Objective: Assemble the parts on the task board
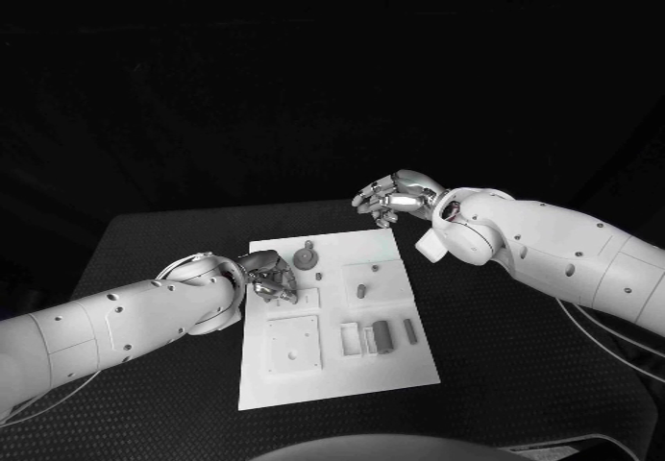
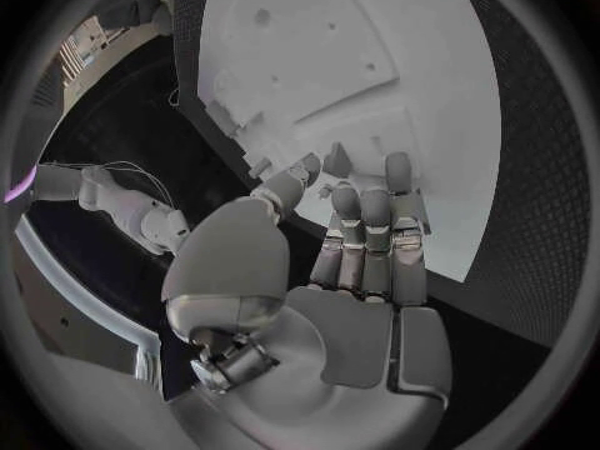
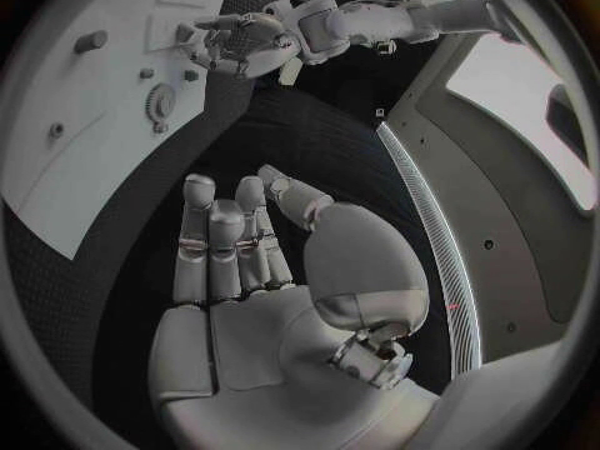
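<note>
We see the white board [image 1: 332,379] lying flat in the middle of the table [image 1: 166,240], so both arms can reach it, and the small grey parts on it sit apart, a round geared one [image 1: 305,256] near its far edge and a few upright blocks [image 1: 377,336] toward its right side. Our left hand [image 1: 267,277] hovers low over the board's left edge with fingers curled (we cannot tell whether it pinches anything), while our right hand [image 1: 395,197] hovers beyond the far right corner, fingers loosely apart and holding nothing, likely waiting clear
</note>
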Action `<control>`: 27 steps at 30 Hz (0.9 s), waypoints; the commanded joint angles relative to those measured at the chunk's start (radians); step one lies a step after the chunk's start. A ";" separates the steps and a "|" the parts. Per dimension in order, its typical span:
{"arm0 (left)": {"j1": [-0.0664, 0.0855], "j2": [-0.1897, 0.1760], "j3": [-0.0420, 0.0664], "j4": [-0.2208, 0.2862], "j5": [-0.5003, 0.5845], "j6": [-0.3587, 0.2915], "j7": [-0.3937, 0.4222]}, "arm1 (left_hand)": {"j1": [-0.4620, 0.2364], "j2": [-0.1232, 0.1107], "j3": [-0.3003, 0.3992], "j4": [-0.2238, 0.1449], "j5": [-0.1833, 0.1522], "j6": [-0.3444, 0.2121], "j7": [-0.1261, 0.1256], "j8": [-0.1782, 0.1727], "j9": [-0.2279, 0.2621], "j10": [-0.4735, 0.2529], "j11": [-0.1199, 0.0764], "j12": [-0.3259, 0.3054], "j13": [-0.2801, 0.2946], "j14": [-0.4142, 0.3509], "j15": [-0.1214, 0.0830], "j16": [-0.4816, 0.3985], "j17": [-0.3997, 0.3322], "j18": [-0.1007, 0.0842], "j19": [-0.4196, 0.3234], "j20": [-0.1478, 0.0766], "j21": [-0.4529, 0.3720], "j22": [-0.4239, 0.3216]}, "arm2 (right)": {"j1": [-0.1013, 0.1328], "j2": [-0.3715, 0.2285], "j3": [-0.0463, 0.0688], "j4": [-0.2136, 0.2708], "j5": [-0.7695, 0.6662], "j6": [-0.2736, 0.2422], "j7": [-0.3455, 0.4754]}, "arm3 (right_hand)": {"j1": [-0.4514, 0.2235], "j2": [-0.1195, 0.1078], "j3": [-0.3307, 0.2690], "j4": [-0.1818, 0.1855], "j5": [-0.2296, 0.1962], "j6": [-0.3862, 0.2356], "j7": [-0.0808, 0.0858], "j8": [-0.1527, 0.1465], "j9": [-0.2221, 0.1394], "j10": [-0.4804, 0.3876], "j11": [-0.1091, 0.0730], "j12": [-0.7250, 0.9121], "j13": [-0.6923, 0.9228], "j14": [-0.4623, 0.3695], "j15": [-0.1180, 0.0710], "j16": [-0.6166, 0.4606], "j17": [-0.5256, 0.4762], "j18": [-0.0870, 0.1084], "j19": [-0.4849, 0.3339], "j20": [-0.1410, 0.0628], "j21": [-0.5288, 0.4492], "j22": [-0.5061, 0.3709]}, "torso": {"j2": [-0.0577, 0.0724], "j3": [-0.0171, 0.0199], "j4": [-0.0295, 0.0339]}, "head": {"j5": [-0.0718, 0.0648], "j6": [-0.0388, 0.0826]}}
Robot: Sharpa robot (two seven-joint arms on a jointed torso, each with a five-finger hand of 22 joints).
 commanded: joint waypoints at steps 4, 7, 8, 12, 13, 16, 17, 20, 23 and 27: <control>0.001 0.011 0.000 -0.007 -0.035 0.032 -0.012 | -0.013 0.007 0.000 0.011 0.007 -0.014 0.001 -0.008 -0.004 0.006 0.001 0.005 0.001 0.002 -0.004 0.006 0.001 -0.015 0.003 -0.002 -0.005 0.015 | 0.000 0.000 0.000 0.001 -0.004 0.013 0.007 | 0.001 -0.004 -0.005 0.002 0.004 0.000 0.006 -0.006 -0.001 0.002 -0.002 0.007 -0.001 0.002 -0.003 -0.003 -0.002 0.014 0.006 -0.002 -0.003 0.012 | 0.000 0.0001 0.0004 | -0.002 -0.001; 0.001 0.015 0.000 -0.009 -0.035 0.030 -0.012 | -0.011 0.006 0.002 0.010 0.044 -0.029 0.001 -0.017 -0.008 0.002 0.001 0.004 0.001 -0.002 -0.003 0.005 0.000 -0.015 -0.001 -0.001 -0.007 0.017 | 0.000 0.000 0.000 0.001 -0.004 0.013 0.007 | 0.000 -0.004 -0.005 0.002 0.004 0.000 0.006 -0.006 -0.001 0.002 -0.002 0.007 -0.001 0.002 -0.003 -0.003 -0.002 0.014 0.006 -0.002 -0.003 0.012 | 0.000 -0.0002 0.0002 | -0.003 -0.001; 0.001 0.016 0.000 -0.010 -0.035 0.028 -0.012 | -0.011 0.006 0.002 0.009 0.045 -0.030 0.001 -0.017 -0.008 0.002 0.001 0.004 0.001 -0.002 -0.003 0.005 0.000 -0.015 -0.001 0.000 -0.007 0.017 | 0.000 0.000 0.000 0.000 -0.004 0.013 0.007 | 0.000 -0.004 -0.005 0.002 0.004 0.000 0.006 -0.006 -0.001 0.002 -0.002 0.007 -0.001 0.002 -0.003 -0.003 -0.002 0.014 0.006 -0.002 -0.003 0.012 | 0.000 -0.0005 0.0003 | -0.004 0.000; 0.001 0.016 0.000 -0.012 -0.035 0.027 -0.011 | -0.018 0.010 0.000 0.015 0.050 -0.041 0.002 -0.023 -0.010 0.001 0.002 0.003 0.001 -0.003 -0.003 0.005 0.000 -0.015 -0.001 0.001 -0.008 0.018 | 0.000 0.000 0.000 0.000 -0.003 0.013 0.008 | 0.000 -0.004 -0.006 0.002 0.004 0.000 0.006 -0.006 -0.001 0.002 -0.002 0.007 -0.001 0.002 -0.003 -0.003 -0.002 0.014 0.006 -0.002 -0.003 0.012 | 0.000 0.0002 0.0001 | -0.003 0.000; 0.001 0.016 0.000 -0.013 -0.035 0.029 -0.012 | -0.019 0.010 0.000 0.016 0.050 -0.043 0.002 -0.024 -0.010 0.001 0.002 0.003 0.001 -0.003 -0.002 0.005 0.000 -0.015 -0.002 0.001 -0.008 0.018 | 0.000 0.000 0.000 0.000 -0.003 0.013 0.008 | 0.000 -0.004 -0.006 0.002 0.004 0.000 0.006 -0.006 -0.001 0.002 -0.002 0.007 -0.001 0.002 -0.003 -0.003 -0.002 0.014 0.006 -0.002 -0.003 0.012 | 0.000 0.0002 0.0002 | -0.004 0.000; 0.001 0.016 0.000 -0.015 -0.035 0.033 -0.014 | -0.020 0.009 -0.001 0.017 0.051 -0.044 0.002 -0.025 -0.011 0.000 0.002 0.003 0.001 -0.003 -0.002 0.005 0.000 -0.015 -0.002 0.001 -0.008 0.018 | 0.000 0.000 0.000 0.000 -0.003 0.013 0.008 | 0.000 -0.004 -0.006 0.002 0.004 0.000 0.006 -0.006 -0.001 0.002 -0.002 0.007 -0.001 0.002 -0.003 -0.003 -0.002 0.014 0.006 -0.002 -0.003 0.012 | 0.000 0.0002 0.0001 | -0.004 -0.001; 0.001 0.016 0.000 -0.015 -0.035 0.034 -0.015 | -0.021 0.009 -0.001 0.017 0.051 -0.045 0.003 -0.025 -0.011 0.000 0.002 0.003 0.001 -0.003 -0.002 0.005 0.000 -0.015 -0.002 0.001 -0.008 0.018 | 0.000 0.000 0.000 0.000 -0.003 0.013 0.008 | 0.000 -0.004 -0.006 0.002 0.004 0.000 0.006 -0.006 -0.001 0.002 -0.002 0.007 -0.001 0.002 -0.003 -0.003 -0.002 0.014 0.006 -0.002 -0.003 0.012 | 0.000 0.0002 0.0003 | -0.004 -0.001; 0.001 0.015 0.000 -0.015 -0.035 0.042 -0.018 | -0.023 0.010 -0.002 0.019 0.051 -0.046 0.003 -0.025 -0.011 0.000 0.003 0.003 0.001 -0.004 -0.002 0.005 0.000 -0.015 -0.002 0.001 -0.008 0.018 | 0.000 0.000 0.000 0.000 -0.003 0.013 0.008 | -0.001 -0.004 -0.006 0.002 0.004 0.000 0.006 -0.006 -0.001 0.002 -0.002 0.007 -0.002 0.002 -0.003 -0.003 -0.002 0.014 0.006 -0.002 -0.003 0.012 | 0.000 0.0001 0.0004 | -0.005 -0.001; 0.001 0.014 0.000 -0.012 -0.038 0.046 -0.021 | -0.024 0.011 -0.002 0.021 0.051 -0.043 0.004 -0.024 -0.010 0.000 0.004 0.003 0.001 -0.004 -0.002 0.005 0.000 -0.015 -0.002 0.001 -0.008 0.018 | 0.000 -0.001 0.000 0.000 -0.002 0.013 0.008 | -0.001 -0.004 -0.006 0.002 0.004 0.000 0.006 -0.006 -0.001 0.002 -0.002 0.007 -0.002 0.002 -0.003 -0.003 -0.002 0.014 0.006 -0.002 -0.003 0.012 | 0.000 0.0001 0.0005 | -0.005 -0.001; 0.001 0.013 0.000 -0.007 -0.052 0.042 -0.021 | -0.015 0.015 0.002 0.015 0.052 -0.032 0.006 -0.018 -0.007 -0.001 0.005 0.004 0.002 -0.004 0.000 0.005 0.000 -0.015 -0.003 -0.001 -0.009 0.019 | 0.000 -0.001 0.000 0.000 -0.002 0.013 0.008 | -0.001 -0.004 -0.006 0.002 0.004 0.001 0.006 -0.006 -0.001 0.002 -0.002 0.007 -0.002 0.002 -0.003 -0.003 -0.002 0.014 0.006 -0.002 -0.003 0.012 | 0.000 -0.0001 0.0005 | -0.006 -0.002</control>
